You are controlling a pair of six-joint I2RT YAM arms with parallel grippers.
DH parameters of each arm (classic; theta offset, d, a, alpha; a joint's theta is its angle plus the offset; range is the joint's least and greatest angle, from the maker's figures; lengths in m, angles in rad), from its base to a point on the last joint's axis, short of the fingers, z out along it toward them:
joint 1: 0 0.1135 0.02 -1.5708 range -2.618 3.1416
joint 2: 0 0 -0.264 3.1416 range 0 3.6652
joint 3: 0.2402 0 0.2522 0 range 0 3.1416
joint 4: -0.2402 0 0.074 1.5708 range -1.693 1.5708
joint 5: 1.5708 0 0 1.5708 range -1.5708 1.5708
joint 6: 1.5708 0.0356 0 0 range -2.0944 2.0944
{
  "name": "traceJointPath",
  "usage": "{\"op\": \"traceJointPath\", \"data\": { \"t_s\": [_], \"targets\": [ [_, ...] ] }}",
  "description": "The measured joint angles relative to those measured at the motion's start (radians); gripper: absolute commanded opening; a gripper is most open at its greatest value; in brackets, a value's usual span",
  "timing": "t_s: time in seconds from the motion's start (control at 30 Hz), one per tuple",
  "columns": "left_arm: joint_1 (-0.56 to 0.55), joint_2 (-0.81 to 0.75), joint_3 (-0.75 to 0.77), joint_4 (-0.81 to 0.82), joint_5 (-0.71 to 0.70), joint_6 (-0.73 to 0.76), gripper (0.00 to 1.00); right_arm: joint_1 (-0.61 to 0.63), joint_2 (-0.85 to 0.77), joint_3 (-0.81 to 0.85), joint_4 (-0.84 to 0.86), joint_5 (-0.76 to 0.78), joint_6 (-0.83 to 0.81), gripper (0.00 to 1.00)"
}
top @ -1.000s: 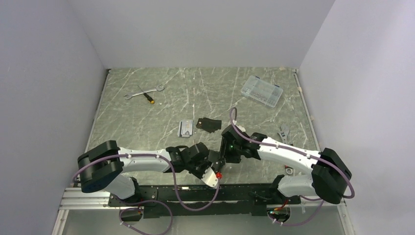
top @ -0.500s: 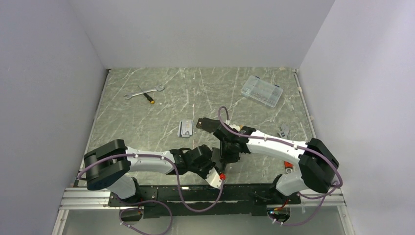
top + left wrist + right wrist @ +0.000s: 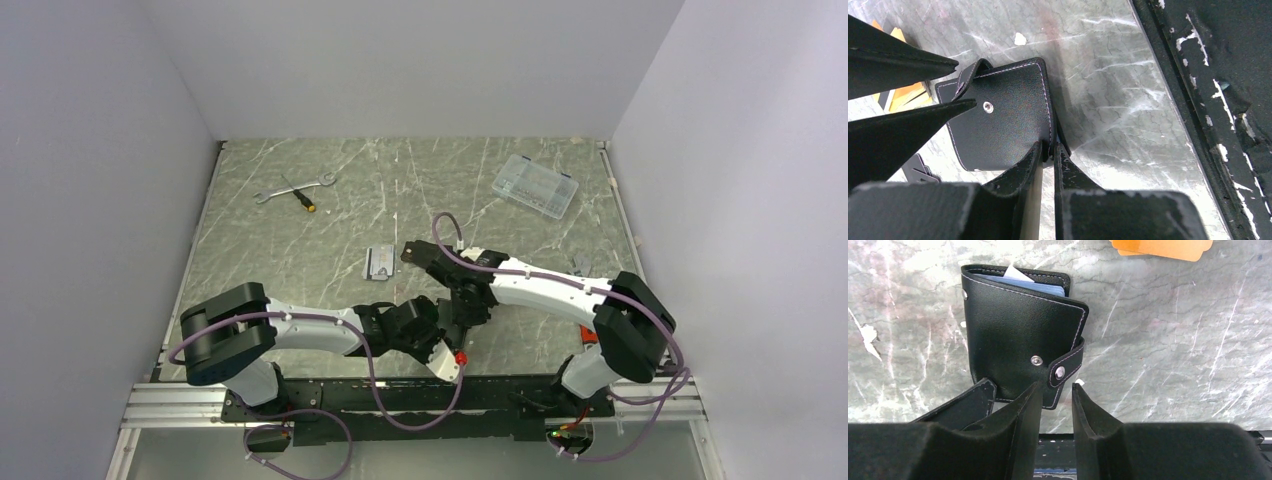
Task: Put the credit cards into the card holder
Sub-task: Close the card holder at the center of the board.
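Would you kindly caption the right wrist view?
Right pincer straddles the snap tab of the black card holder; orange credit cards lie beyond.

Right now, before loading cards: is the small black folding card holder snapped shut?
Unsnapped: the black folding card holder lies folded, its tab's silver stud beside the cover's stud.

Card holder (image 3: 1023, 325) on the table (image 3: 300, 250), by its near rim.
In my right wrist view it lies centre-left, with the credit cards (image 3: 1163, 247) at the upper right, apart from it. From above I see a wrench (image 3: 275, 191) and screwdriver (image 3: 305, 200) crossed upper left, a compartment box (image 3: 535, 186) upper right, and a flat piece (image 3: 418, 252) just right of a small plate (image 3: 379, 262) mid-frame.
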Motion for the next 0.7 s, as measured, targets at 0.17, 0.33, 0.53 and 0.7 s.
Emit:
{"op": "traceJointPath", "data": {
  "t_s": [0.17, 0.33, 0.53, 0.7],
  "targets": [
    [-0.002, 0.002, 0.000, 0.002, -0.004, -0.002, 0.14, 0.000, 0.021, 0.001, 0.000, 0.002, -0.010, 0.24],
    [-0.006, 0.005, 0.000, 0.007, -0.008, -0.001, 0.13, -0.003, 0.021, -0.001, 0.005, 0.002, -0.014, 0.12],
    [-0.008, 0.007, 0.000, 0.010, -0.011, -0.001, 0.13, -0.016, 0.018, -0.028, 0.018, 0.003, -0.012, 0.00],
    [-0.008, 0.007, 0.000, 0.010, -0.011, -0.001, 0.12, -0.025, -0.005, -0.037, 0.035, 0.005, -0.009, 0.00]
  ]
}}
